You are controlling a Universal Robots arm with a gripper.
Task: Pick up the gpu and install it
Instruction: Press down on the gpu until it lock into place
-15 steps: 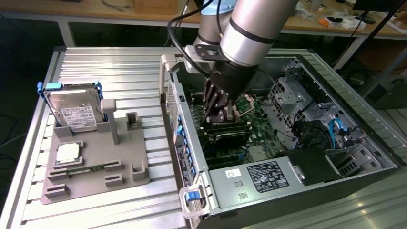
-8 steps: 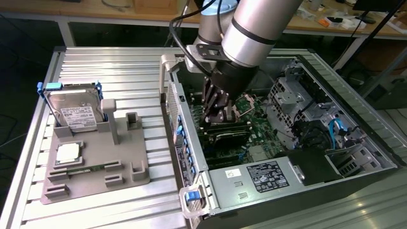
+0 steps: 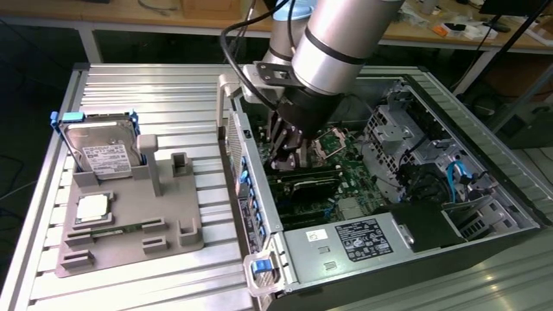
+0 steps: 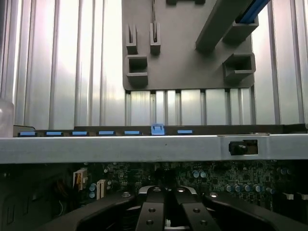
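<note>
One computer case (image 3: 380,194), one hard drive (image 3: 102,152), one chip (image 3: 92,208), one grey holder (image 3: 129,220).

My work surface: ribbed aluminium table (image 3: 164,97), slats running across exterior view's width. Grey plastic fixture tray (image 3: 129,220) lies flat on table toward exterior view's left; same tray (image 4: 187,62) seen from my wrist, resting on slats. Open computer case (image 3: 380,194) lies on its side on table toward exterior view's right, just beside tray, not touching it. Case side wall (image 4: 144,148) with blue tabs crosses my wrist view, slats beyond.
</note>
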